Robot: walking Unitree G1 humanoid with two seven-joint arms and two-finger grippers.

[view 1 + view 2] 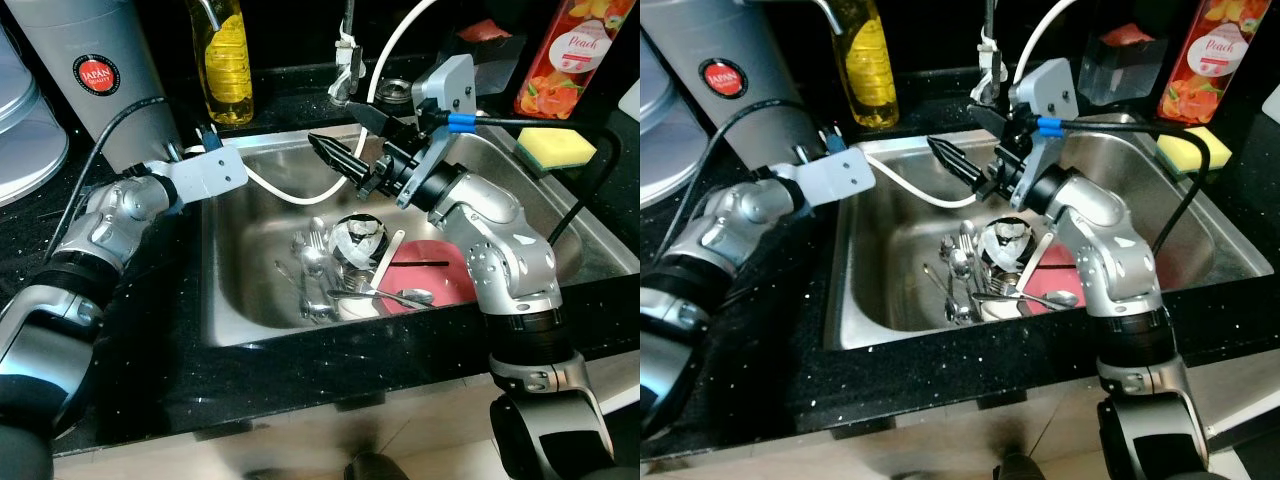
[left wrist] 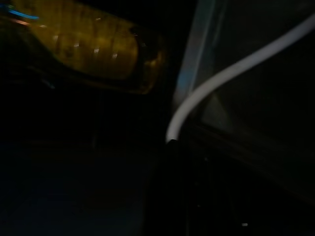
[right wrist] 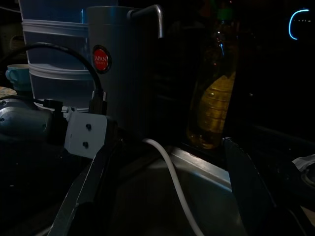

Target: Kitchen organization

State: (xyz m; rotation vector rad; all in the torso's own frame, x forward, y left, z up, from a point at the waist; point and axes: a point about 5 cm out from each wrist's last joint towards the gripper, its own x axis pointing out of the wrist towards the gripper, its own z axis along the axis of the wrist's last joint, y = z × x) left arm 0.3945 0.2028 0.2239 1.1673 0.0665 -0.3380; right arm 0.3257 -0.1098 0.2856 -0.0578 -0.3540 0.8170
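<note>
Left pincer (image 1: 200,135) at the sink's (image 1: 225,300) back-left corner beside the yellow bottle (image 1: 227,60); can't tell if it's spread. White hose (image 1: 290,193) curves past it. Right pincer (image 1: 345,140) hovers over the basin, 2 fingers spread, empty. Below: glossy steel cutlery (image 1: 315,265), shiny crumpled bowl (image 1: 360,238), flat red plate (image 1: 435,275). Sponge (image 1: 555,148) on black speckled counter (image 1: 300,365), far right. Risk: cutlery is thin, slick and tangled, so a grab may slip or drag neighbours; hose could snag the arm.
</note>
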